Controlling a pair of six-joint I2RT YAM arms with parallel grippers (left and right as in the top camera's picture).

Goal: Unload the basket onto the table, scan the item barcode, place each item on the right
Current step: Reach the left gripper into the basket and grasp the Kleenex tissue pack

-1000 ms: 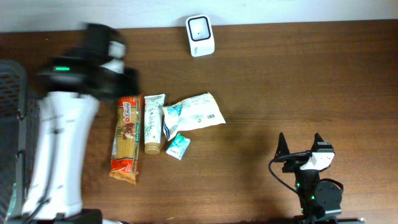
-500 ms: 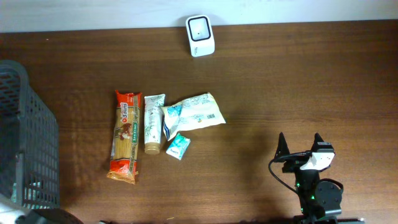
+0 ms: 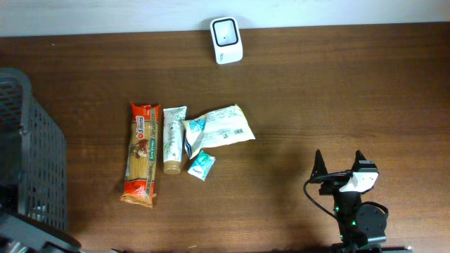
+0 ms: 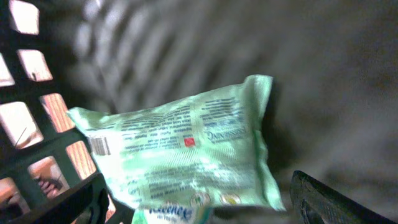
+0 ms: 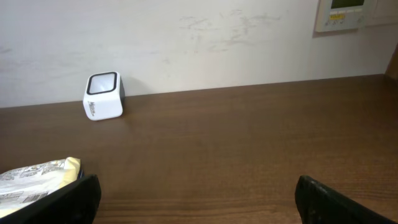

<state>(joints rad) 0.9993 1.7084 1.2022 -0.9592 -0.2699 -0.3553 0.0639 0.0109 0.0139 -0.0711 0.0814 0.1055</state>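
In the left wrist view a green Kleenex tissue pack [image 4: 186, 149] lies inside the dark mesh basket [image 4: 37, 81], its barcode [image 4: 99, 145] facing up at its left end. My left gripper [image 4: 199, 202] is open around the pack's near end, with a gap showing at the right finger. The white scanner [image 3: 226, 40] stands at the table's far edge. My right gripper [image 3: 339, 161] rests open and empty at the front right, facing the scanner [image 5: 103, 96].
On the table lie a red pasta pack [image 3: 141, 154], a cream tube [image 3: 172, 139], a white-blue pouch [image 3: 219, 127] and a small teal packet [image 3: 201, 165]. The basket [image 3: 28, 140] fills the left edge. The pouch's corner [image 5: 37, 177] shows by my right gripper's left finger.
My left arm has swung away from above the pasta pack to the bottom-left by the basket, and its jaws have widened. The right arm has not moved.
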